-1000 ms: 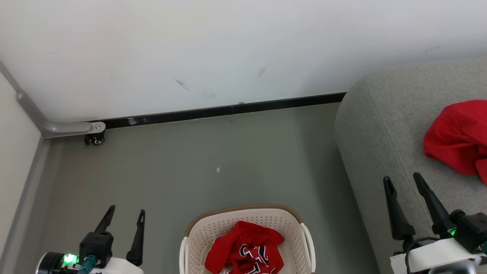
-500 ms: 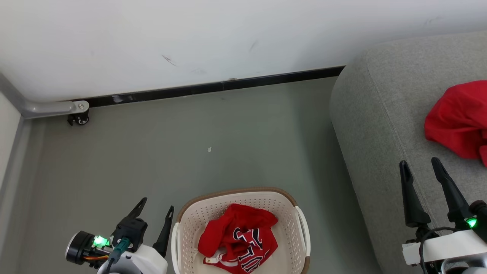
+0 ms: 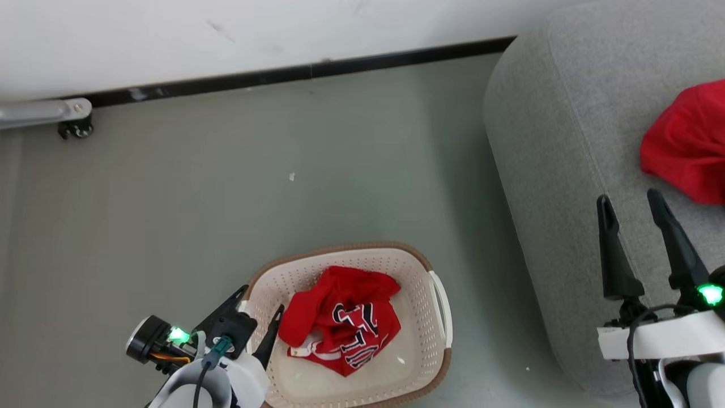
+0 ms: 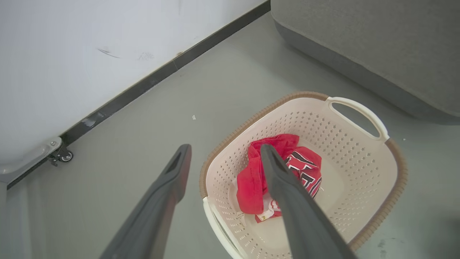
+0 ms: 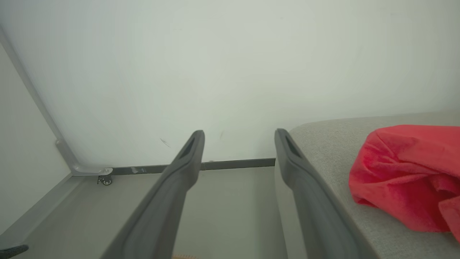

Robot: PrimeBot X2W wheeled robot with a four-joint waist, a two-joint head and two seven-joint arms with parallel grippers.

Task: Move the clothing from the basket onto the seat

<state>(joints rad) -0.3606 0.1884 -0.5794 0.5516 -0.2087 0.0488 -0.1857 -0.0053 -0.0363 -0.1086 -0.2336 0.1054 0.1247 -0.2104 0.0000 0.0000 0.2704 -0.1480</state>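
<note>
The cream perforated basket (image 3: 433,297) stands on the floor with the red lettered jersey (image 3: 345,323) crumpled inside. My left gripper (image 3: 261,299) is open at the basket's left rim, one finger over the inside and one outside. In the left wrist view the left gripper (image 4: 225,148) straddles the basket rim (image 4: 354,108), above the jersey (image 4: 249,183). A plain red garment (image 3: 688,141) lies on the grey seat (image 3: 544,141). My right gripper (image 3: 628,197) is open over the seat's front, short of that garment. The right wrist view shows the right gripper (image 5: 239,132) empty, beside the garment (image 5: 402,180) on the seat (image 5: 323,151).
A white wall with a black baseboard (image 3: 283,73) closes off the far side. A metal leg with a caster wheel (image 3: 73,127) sits at the far left. A small white scrap (image 3: 291,177) lies on the grey floor between wall and basket.
The head camera has tilted down, so the whole picture slid upward. My left gripper has swung right, from beside the basket to over its left rim. The right gripper stays open over the seat.
</note>
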